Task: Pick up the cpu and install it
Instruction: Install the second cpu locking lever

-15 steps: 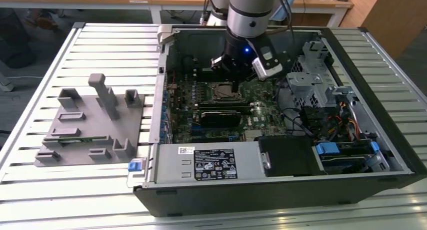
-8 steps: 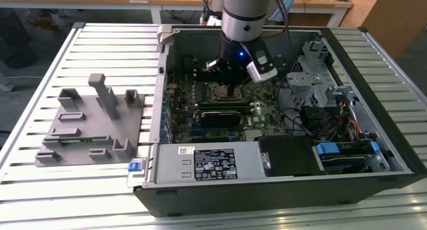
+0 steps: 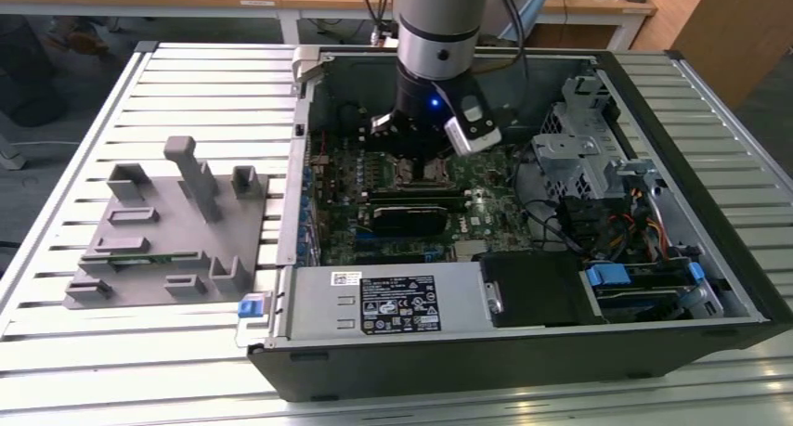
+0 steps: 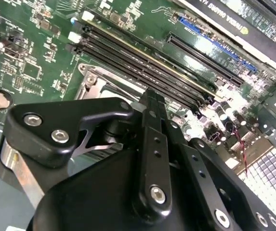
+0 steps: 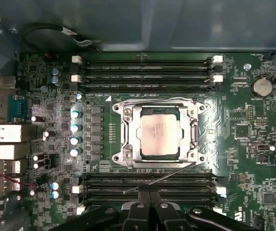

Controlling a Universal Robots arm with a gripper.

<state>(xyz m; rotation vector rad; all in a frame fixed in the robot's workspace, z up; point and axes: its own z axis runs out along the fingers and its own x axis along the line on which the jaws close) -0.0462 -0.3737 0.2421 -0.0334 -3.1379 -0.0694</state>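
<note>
The open black computer case (image 3: 694, 287) lies on its side on the slatted metal table (image 3: 74, 352), with a white printed label (image 3: 390, 301) on its silver power supply. Inside, the green motherboard (image 5: 239, 115) carries the small square silvery-topped cpu (image 5: 159, 136), seated in the metal-framed socket (image 5: 127, 137) between black memory slots (image 5: 147, 72). The black gripper (image 5: 150, 211) hovers just above, fingers closed together on nothing. The exterior view adds the grey pegged plastic holder (image 3: 174, 226).
</note>
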